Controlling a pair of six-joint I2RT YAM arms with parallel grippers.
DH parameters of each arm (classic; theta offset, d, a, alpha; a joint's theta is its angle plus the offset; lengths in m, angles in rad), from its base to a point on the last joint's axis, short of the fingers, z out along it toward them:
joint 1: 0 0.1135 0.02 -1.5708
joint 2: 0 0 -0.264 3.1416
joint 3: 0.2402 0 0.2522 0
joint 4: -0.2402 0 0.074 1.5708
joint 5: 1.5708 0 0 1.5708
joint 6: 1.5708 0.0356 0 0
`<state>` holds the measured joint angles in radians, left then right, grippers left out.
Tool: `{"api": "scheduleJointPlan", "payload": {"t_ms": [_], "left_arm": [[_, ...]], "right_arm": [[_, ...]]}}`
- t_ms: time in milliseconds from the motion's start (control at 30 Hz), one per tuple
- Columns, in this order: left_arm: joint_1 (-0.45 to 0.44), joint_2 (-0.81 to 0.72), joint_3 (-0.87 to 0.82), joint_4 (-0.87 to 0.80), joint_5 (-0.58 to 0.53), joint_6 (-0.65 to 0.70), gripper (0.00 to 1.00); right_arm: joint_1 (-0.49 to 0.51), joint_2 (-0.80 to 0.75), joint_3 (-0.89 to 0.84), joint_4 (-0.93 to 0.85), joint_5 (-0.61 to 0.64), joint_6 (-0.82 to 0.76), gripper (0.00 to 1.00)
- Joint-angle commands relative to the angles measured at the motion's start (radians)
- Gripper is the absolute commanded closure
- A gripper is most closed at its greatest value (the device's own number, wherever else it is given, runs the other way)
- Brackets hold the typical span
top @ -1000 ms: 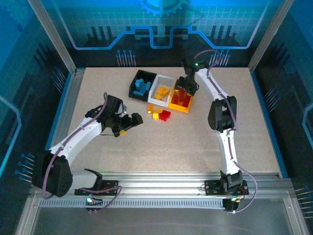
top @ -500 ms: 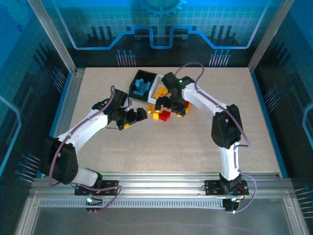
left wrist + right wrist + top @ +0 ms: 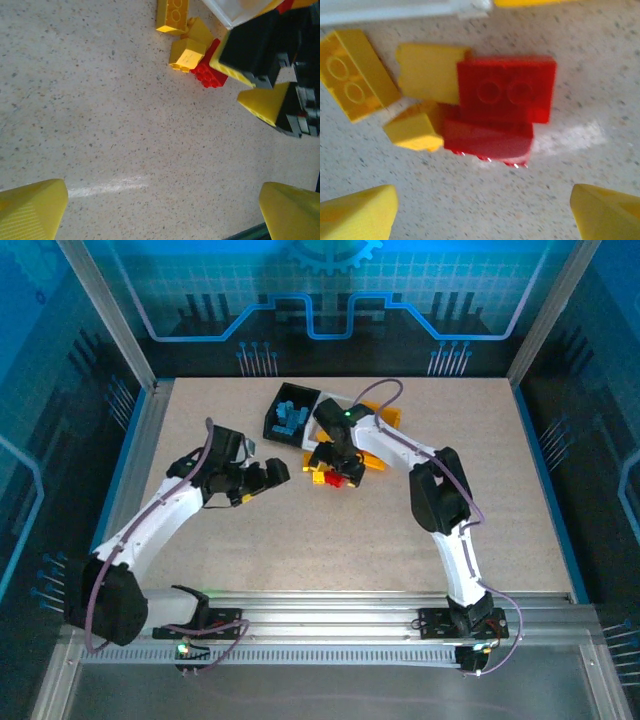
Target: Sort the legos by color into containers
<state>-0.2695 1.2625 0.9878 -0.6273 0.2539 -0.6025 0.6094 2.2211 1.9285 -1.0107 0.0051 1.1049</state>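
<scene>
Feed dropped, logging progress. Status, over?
Both open: left gripper over bare table, right gripper above red legos. Yellow legos crowd them, touching.

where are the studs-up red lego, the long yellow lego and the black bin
studs-up red lego (image 3: 506,89), right wrist view, studded top face
long yellow lego (image 3: 355,75), right wrist view, upper face
black bin (image 3: 273,411), top external view, left wall

right gripper over loose legos — beside the containers, left gripper nearby
</scene>
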Motion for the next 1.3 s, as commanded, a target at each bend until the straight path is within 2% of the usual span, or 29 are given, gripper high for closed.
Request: {"api": "scheduleJointPlan", "payload": {"t_ms": [0,233,733,1000,1267], "left_arm": [[0.028,-0.047,-0.034,-0.053,-0.002,0.013,0.01],[0.079,-0.089,-0.060,-0.075,0.013,0.027,0.01],[0.095,-0.087,-0.069,-0.071,0.025,0.025,0.01],[0.097,-0.104,-0.081,-0.071,0.023,0.011,0.01],[0.096,-0.124,-0.103,-0.063,0.025,-0.016,0.01]], "right_arm": [[-0.012,0.052,0.066,-0.028,0.045,0.058,0.11],[-0.028,0.097,0.082,-0.032,0.056,0.068,0.15],[-0.031,0.100,-0.005,-0.007,0.052,0.030,0.23],[-0.033,0.062,-0.080,0.022,0.063,0.018,0.32],[-0.037,-0.037,-0.215,0.052,0.057,0.007,0.33]]}}
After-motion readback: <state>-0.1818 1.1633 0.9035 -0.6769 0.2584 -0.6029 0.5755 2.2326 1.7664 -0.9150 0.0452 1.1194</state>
